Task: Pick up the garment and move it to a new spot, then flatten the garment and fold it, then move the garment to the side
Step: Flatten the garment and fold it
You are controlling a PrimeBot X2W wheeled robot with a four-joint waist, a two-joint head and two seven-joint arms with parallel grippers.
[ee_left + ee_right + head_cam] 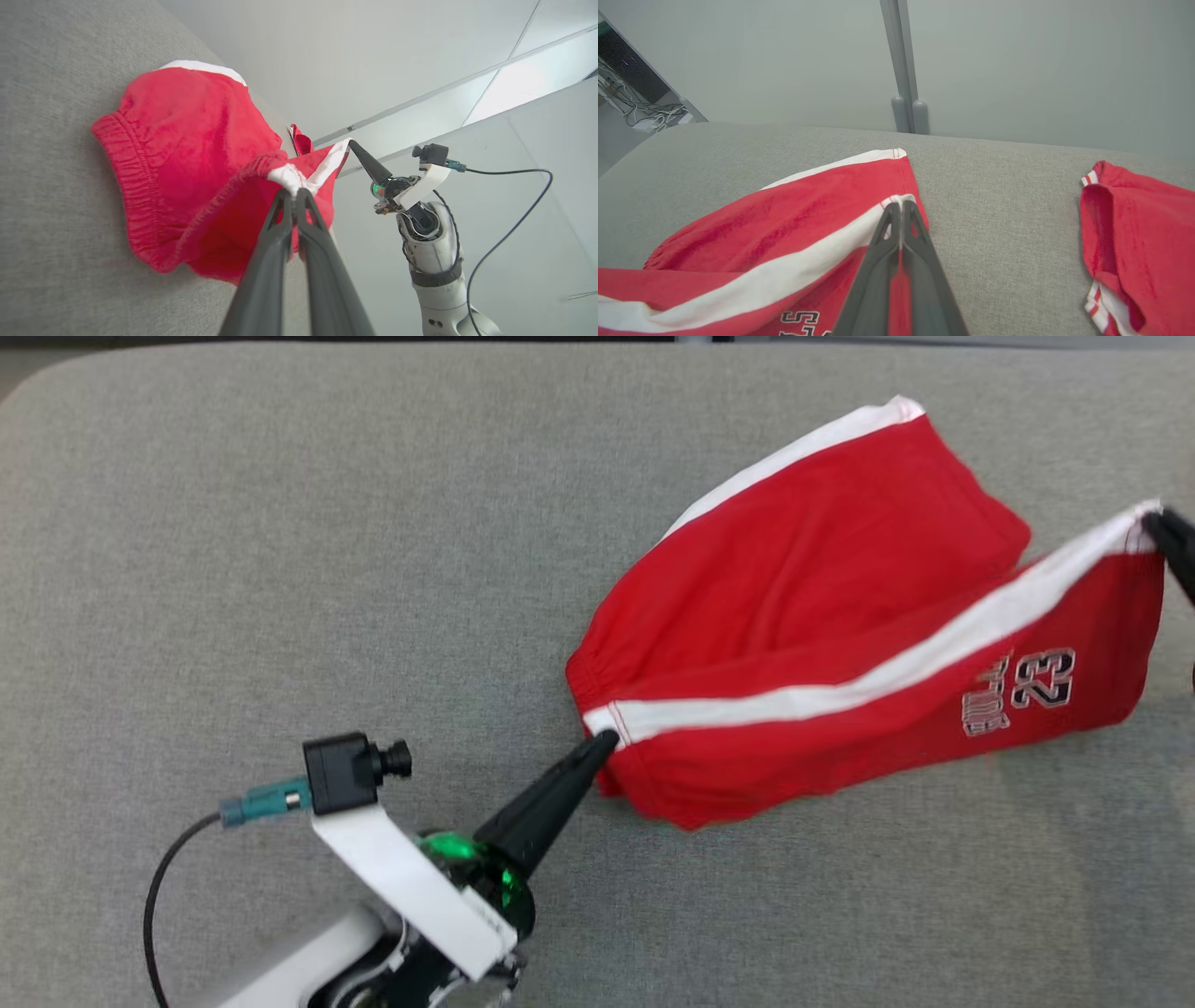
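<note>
The garment [1143, 242], red with red-and-white striped trim, lies crumpled on the grey cushion at the right of the right wrist view, apart from both grippers. A different piece, red shorts [822, 579] with a white side stripe and a black "23", is stretched between my grippers. My left gripper [607, 739] is shut on the white stripe end at the elastic waistband [294, 191]. My right gripper [1158, 523] is shut on the stripe's end at the leg hem [900, 205]. Part of the shorts [187, 140] sags onto the cushion.
The wide grey fabric surface [280, 523] stretches bare to the left and front of the shorts. Behind its far edge stand a pale wall and a grey post [903, 70]. Cables [649, 112] lie off the far left corner.
</note>
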